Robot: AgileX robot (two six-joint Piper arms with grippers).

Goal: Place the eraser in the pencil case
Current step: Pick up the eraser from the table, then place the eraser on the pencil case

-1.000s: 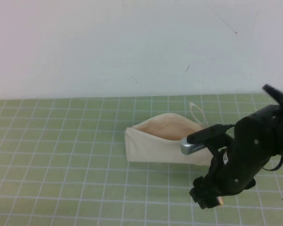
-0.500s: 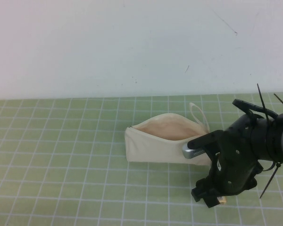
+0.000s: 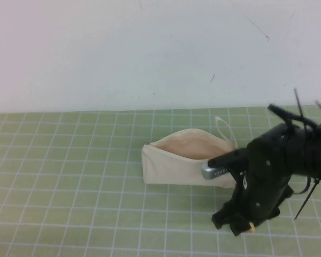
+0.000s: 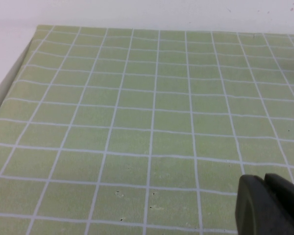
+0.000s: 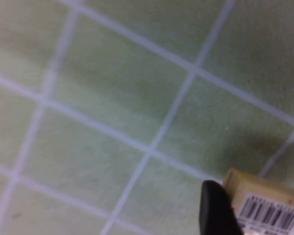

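The cream pencil case (image 3: 174,167) lies on the green grid mat with its mouth open upward, showing the beige lining, and its loop strap (image 3: 223,128) at the right end. My right gripper (image 3: 242,227) is in front of and to the right of the case, low over the mat, shut on the tan eraser (image 3: 251,227). In the right wrist view the eraser (image 5: 264,201) shows its barcode label beside one black finger (image 5: 214,209). My left gripper (image 4: 264,185) shows only in the left wrist view, fingers together and empty, over bare mat.
The green grid mat (image 3: 69,176) covers the table up to a white wall (image 3: 150,48) behind. In the left wrist view the mat's edge (image 4: 12,81) runs beside a white surface.
My right arm has shifted slightly left and down, and its jaws have closed on the eraser. The pencil case has not moved.
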